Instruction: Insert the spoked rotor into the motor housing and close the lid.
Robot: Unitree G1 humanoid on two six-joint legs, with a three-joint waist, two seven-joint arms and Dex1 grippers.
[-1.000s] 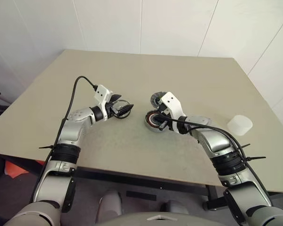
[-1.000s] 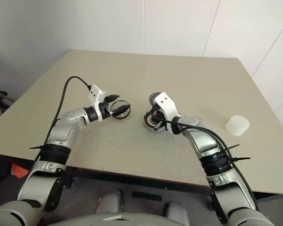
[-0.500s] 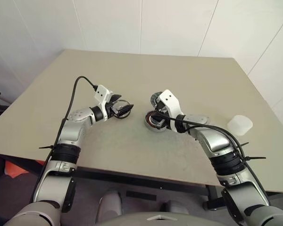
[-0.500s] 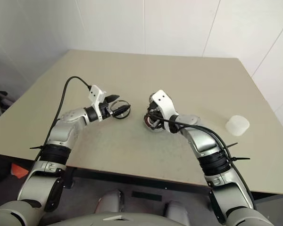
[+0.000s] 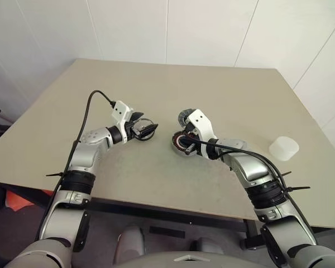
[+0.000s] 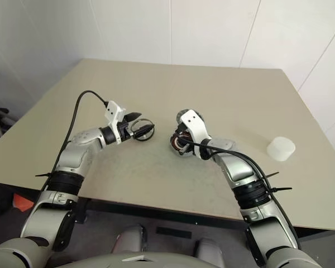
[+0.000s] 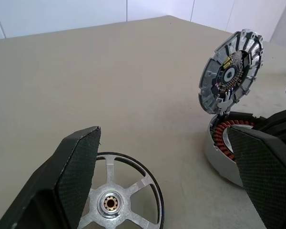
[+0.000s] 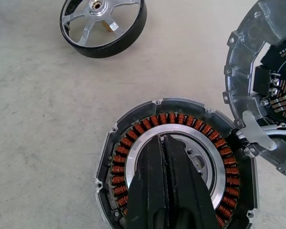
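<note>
table (image 5: 240, 95) bearing the motor housing (image 8: 115, 157) at centre, its lid (image 7: 231, 71) standing tilted open at the far edge; right gripper (image 8: 168, 157), fingers pressed together, over the housing's middle; left gripper (image 5: 147, 130) spread wide above the spoked rotor (image 7: 115, 202), well apart from the housing; white cylinder (image 5: 283, 148) near the right edge.

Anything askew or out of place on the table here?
Nothing damaged. The ribbed grey lid stands tilted up on edge beside the copper-wound silver housing, and the black spoked rotor lies apart on the table.
</note>
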